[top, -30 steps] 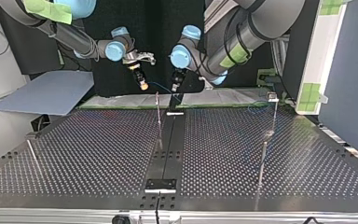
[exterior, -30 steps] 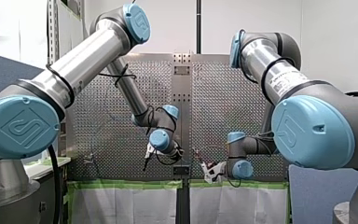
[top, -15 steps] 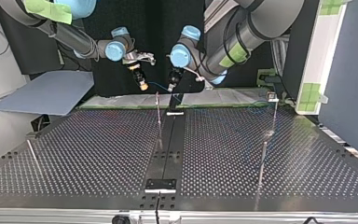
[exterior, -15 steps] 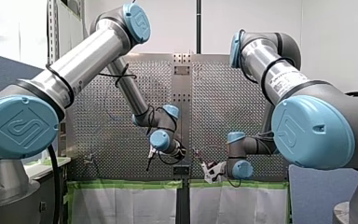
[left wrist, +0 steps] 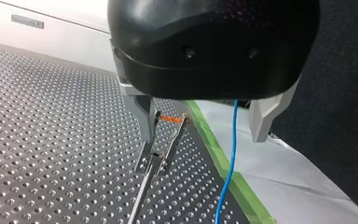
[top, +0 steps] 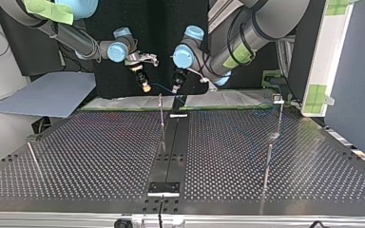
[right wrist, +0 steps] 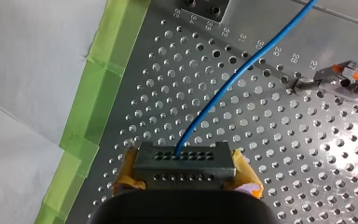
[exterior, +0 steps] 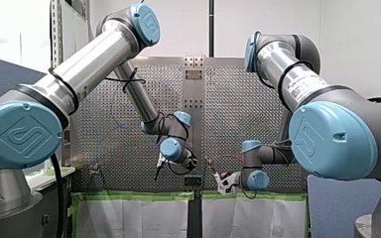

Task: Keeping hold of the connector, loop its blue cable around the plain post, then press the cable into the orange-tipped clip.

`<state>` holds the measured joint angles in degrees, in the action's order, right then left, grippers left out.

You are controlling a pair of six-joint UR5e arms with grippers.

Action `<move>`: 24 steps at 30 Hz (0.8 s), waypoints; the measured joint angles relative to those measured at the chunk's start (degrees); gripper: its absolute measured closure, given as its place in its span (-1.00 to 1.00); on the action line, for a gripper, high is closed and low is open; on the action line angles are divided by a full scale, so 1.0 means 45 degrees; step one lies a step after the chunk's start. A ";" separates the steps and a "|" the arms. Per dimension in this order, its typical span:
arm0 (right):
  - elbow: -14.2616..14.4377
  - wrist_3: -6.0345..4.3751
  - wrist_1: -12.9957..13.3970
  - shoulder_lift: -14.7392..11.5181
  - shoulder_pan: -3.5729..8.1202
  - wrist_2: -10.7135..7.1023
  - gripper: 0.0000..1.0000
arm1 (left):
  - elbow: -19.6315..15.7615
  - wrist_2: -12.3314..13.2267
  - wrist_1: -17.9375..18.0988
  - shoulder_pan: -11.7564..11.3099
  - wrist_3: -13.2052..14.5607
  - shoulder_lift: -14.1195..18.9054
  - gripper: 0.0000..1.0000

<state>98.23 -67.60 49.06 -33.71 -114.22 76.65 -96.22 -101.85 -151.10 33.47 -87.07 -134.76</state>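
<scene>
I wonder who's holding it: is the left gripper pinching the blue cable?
No, my left gripper is wide open, and the blue cable hangs free between its fingers.

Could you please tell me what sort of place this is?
Probably a robotics lab bench: my left arm and my right arm at a perforated table with posts, green tape along its edge.

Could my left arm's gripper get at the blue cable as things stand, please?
Probably yes: my left gripper is open, and the blue cable hangs between its fingers with nothing in the way.
</scene>
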 joint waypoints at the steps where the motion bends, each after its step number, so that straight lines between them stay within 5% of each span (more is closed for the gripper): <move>1: 0.0000 -0.0001 0.0002 0.0001 0.0005 0.0000 0.99 | 0.0000 -0.0016 0.0000 0.0002 0.0023 0.0000 -1.00; 13: 0.0000 -0.0002 0.0007 0.0002 0.0058 0.0022 0.99 | 0.0000 -0.0052 0.0013 0.0009 0.0095 -0.0001 -1.00; 24: -0.0001 0.0039 -0.0239 0.0006 0.0153 0.1108 0.99 | 0.0123 -0.0401 -0.0559 0.0016 -0.0518 -0.0006 -1.00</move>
<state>98.22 -67.43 47.98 -33.68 -113.53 81.63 -95.66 -103.65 -153.61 33.54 -89.40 -134.78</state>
